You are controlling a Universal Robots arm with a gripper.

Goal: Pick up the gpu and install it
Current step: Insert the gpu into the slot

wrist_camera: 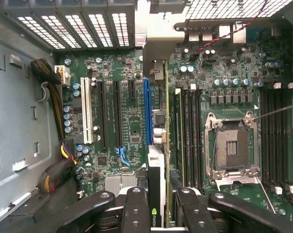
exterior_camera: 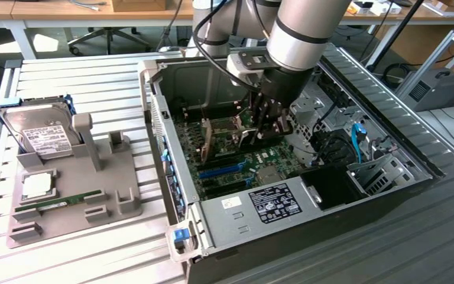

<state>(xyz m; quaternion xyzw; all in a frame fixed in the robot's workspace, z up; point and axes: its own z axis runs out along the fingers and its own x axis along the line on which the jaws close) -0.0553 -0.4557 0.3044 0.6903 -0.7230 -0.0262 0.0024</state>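
End effector part-open, tight on gpu

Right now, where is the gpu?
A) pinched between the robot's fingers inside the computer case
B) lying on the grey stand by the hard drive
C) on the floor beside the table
A: the gpu stands edge-on between the two fingers, just over the motherboard inside the open computer case.
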